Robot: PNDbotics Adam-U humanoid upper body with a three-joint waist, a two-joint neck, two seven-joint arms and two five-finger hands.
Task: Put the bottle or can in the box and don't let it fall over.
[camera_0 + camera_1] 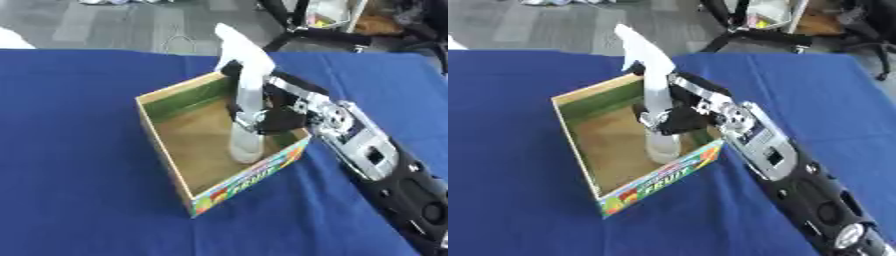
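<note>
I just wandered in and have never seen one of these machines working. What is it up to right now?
The robot's right hand has its fingers curled around a white spray bottle and holds it upright inside an open cardboard box on the blue table. The bottle's base looks to be at or near the box floor, close to the front wall with the colourful print. The hand has not let go yet. The left hand is not in view.

The white spray bottle (246, 100) stands up straight inside the box (171, 156), held in the right hand (278, 112). The box is open on top, brown inside, with bright colours on its near side.
</note>
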